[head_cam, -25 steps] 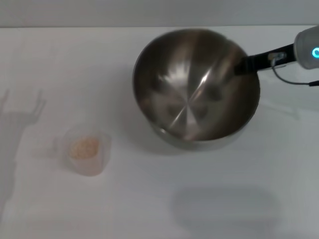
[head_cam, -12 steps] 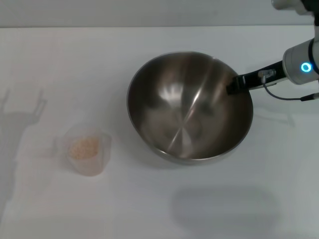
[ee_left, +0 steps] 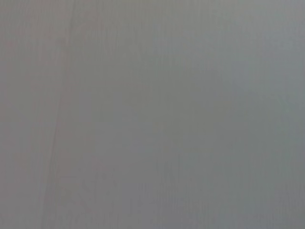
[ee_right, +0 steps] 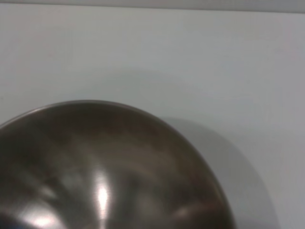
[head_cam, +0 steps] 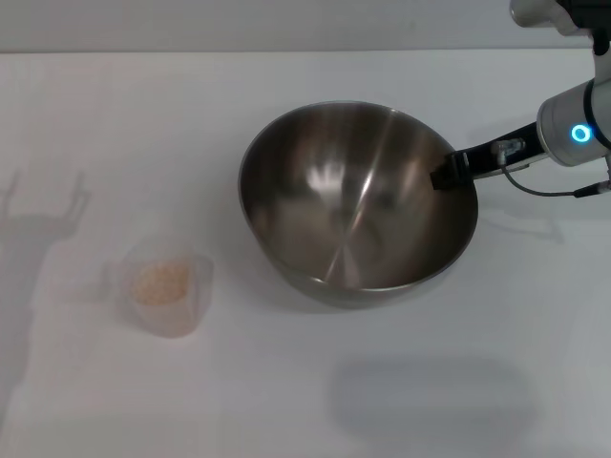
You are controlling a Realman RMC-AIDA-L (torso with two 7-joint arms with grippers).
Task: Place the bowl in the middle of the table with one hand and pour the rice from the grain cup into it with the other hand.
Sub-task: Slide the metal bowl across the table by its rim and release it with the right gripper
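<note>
**Operator:** From the head camera I see the table [head_cam: 286,401], white and flat, carrying two containers. The biggest is the bowl [head_cam: 355,205], shiny steel and deep, sitting around the middle of the tabletop, somewhat toward the far edge and the right side. Nothing lies inside it; I see only reflections on its inner wall.

**Colleague:** Who has it?

**Operator:** My right gripper [head_cam: 447,174] reaches in from the right edge and meets the bowl's right rim. Its dark fingers look clamped on that rim, one tip showing inside the wall. The right wrist camera shows just the bowl's curved interior and the bare white surface beyond it.

**Colleague:** And the smaller container?

**Operator:** The grain cup [head_cam: 170,288], clear plastic, stands upright near the left side of the tabletop, well apart from the bowl. The rice [head_cam: 160,281] is a pale beige heap in its bottom.

**Colleague:** Left gripper?

**Operator:** Out of sight; its wrist camera gives only a plain grey field.
</note>
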